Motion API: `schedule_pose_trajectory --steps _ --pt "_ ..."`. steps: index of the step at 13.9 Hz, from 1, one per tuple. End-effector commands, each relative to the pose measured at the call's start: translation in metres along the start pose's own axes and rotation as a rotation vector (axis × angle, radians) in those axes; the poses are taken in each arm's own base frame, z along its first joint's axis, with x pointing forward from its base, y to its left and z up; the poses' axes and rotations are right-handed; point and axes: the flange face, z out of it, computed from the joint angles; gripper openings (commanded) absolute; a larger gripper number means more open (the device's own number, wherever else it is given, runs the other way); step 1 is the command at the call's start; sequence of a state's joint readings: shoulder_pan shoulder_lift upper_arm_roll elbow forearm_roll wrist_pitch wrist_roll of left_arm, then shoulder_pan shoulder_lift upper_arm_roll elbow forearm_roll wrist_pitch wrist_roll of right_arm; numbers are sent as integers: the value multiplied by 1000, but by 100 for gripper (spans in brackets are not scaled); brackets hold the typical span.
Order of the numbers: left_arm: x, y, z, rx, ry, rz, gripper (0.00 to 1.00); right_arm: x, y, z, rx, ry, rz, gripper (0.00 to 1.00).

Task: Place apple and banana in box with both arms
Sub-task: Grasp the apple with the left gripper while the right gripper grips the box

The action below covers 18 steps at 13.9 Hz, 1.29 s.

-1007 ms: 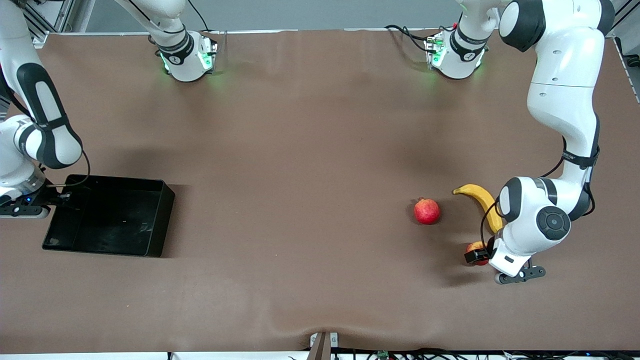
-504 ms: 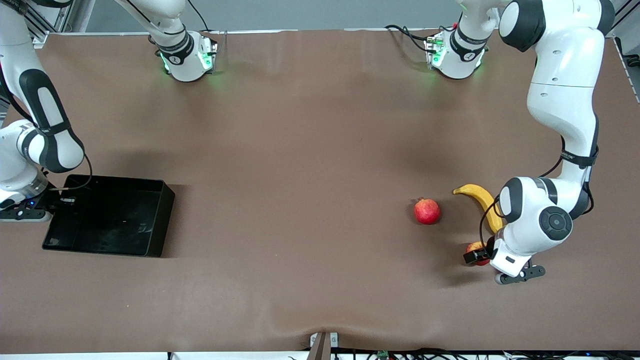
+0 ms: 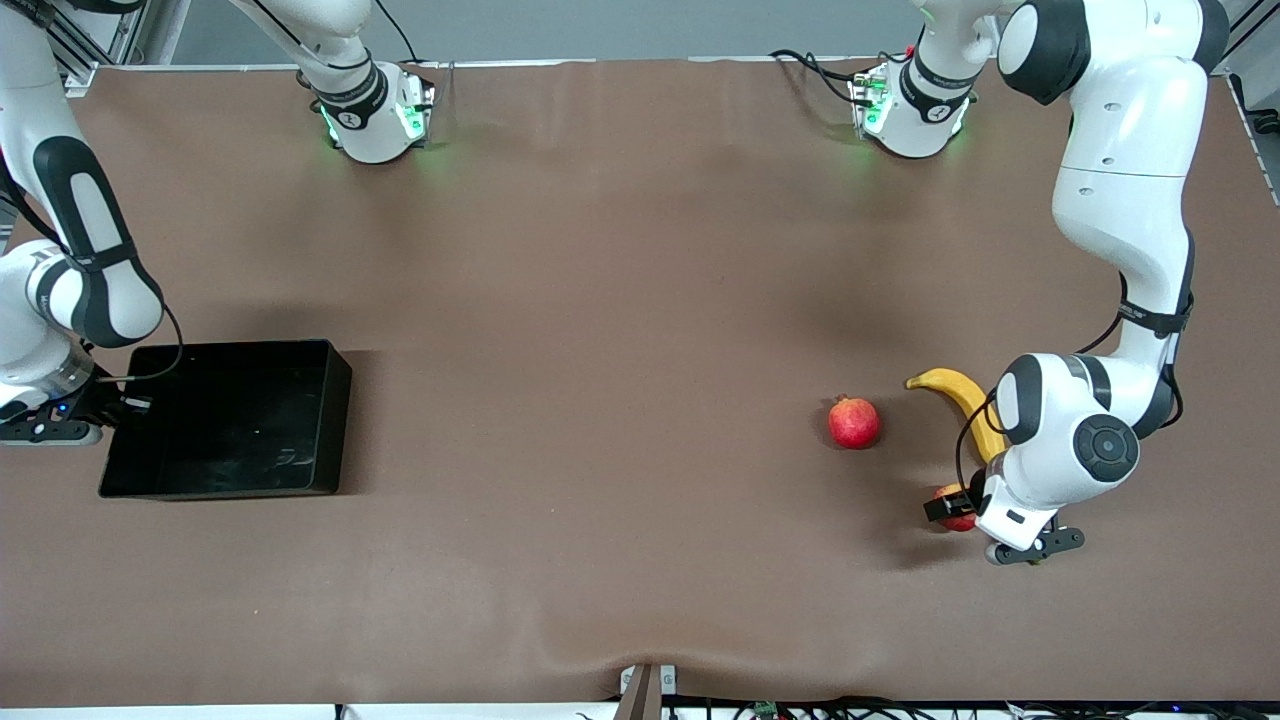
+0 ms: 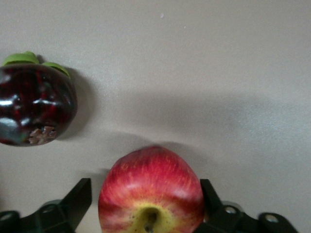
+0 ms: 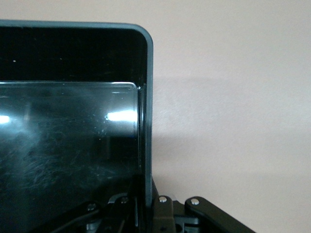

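Observation:
The apple, red with a yellow stem pit, sits on the table between the fingers of my left gripper. One finger touches it and a small gap shows at the other. In the front view the apple peeks from under that gripper, nearer the camera than the banana. My right gripper is shut on the black box's end wall at the right arm's end of the table. The right wrist view shows that wall running between the fingers of this gripper.
An evenly red round fruit with a crown tip lies beside the banana, toward the table's middle. A dark purple fruit with green leaves lies close to the apple, hidden under the left arm in the front view.
The box has turned and shifted with my right gripper on its wall, so it now lies square to the table. My left gripper has shifted slightly over the apple.

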<state>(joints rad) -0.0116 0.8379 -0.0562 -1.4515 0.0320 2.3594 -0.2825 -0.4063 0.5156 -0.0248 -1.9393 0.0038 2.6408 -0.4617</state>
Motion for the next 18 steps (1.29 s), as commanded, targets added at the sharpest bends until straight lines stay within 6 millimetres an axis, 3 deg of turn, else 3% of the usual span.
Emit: schedule_pose_trajectory --steps 1,4,6,8,11,13,18 --pt "-1 -3 -2 -9 -16 -3 64 11 -7 -39 32 -22 -18 0" --pt "-1 1 -5 -10 -12 4 2 27 -30 -73 37 28 -49 0" --pt "0 8 -16 -15 -1 11 0 40 -65 -90 45 49 -40 0" --pt "0 11 -27 -13 -14 13 0 49 -114 -107 58 63 2 0" --pt "0 16 -51 -13 -19 13 0 47 -184 -116 84 50 70 0" --pt "-1 21 -66 -9 -27 17 0 50 -249 -126 108 47 132 0" --pt "-7 37 -93 -7 -36 29 0 32 -403 -137 150 -10 197 0"
